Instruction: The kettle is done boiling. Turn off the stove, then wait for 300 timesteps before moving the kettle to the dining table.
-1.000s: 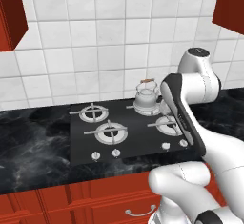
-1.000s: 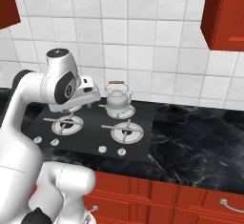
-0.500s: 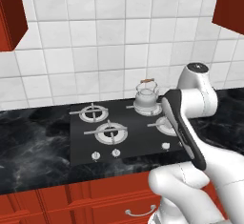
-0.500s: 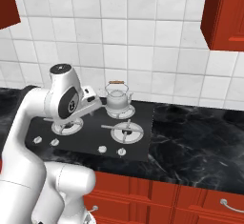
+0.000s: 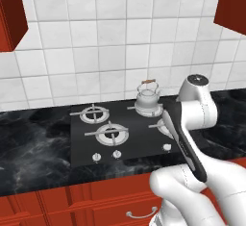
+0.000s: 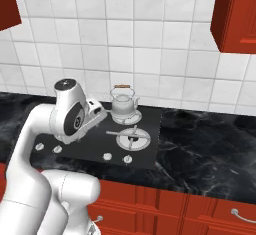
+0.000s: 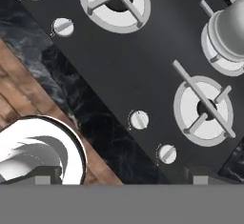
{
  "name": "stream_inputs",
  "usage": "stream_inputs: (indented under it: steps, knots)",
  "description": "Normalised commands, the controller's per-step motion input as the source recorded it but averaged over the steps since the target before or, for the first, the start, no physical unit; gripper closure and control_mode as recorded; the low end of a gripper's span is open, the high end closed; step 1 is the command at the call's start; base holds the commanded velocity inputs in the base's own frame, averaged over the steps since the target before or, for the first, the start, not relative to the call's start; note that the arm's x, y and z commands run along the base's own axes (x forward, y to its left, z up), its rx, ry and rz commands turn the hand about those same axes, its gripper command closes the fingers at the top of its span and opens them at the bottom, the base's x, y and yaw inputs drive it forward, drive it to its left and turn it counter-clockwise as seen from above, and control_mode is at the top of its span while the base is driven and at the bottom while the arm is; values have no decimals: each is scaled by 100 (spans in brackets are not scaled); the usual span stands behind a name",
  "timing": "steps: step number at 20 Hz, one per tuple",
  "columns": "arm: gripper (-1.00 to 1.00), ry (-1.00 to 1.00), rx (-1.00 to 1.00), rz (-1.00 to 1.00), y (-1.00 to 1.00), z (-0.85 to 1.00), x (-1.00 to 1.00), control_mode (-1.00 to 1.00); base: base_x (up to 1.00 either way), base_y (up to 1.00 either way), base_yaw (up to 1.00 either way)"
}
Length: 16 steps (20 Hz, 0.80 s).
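Note:
The silvery kettle (image 5: 147,100) (image 6: 123,106) with its thin orange-brown handle stands on the back right burner of the black stove (image 5: 136,145) (image 6: 149,146). In the hand view the kettle (image 7: 232,26) sits at the top right edge. Small white knobs (image 7: 138,119) (image 5: 116,154) line the stove's front edge. My gripper (image 7: 121,179) (image 6: 97,116) hangs above the stove's front part, left of and in front of the kettle, pointing down at the knobs. Its fingertips (image 7: 200,178) stand wide apart, open, with nothing between them. The dining table is out of view.
The stove is set in a black marble counter (image 5: 33,148) (image 6: 210,149) with red drawers (image 5: 115,203) below. A white tiled wall (image 5: 110,47) rises behind, with red upper cabinets (image 6: 235,14) on either side and a hood above. Wooden floor (image 7: 16,99) lies below the counter edge.
The arm has sunk lower and the hand has come down closer to the stove's front. The jaws stayed open. The kettle has not moved.

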Motion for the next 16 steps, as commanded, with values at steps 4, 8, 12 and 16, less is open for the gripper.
stream_inputs:
  steps: [4,8,12,16]
  knots:
    - [-100,7,-1,6,0,-16,0,-100,0,0,0]
    - [-100,9,-6,6,0,-23,3,-100,0,0,0]
    - [-100,10,-7,6,-1,-26,20,-100,0,0,0]
    - [-100,10,-6,9,0,-34,24,-100,0,0,0]
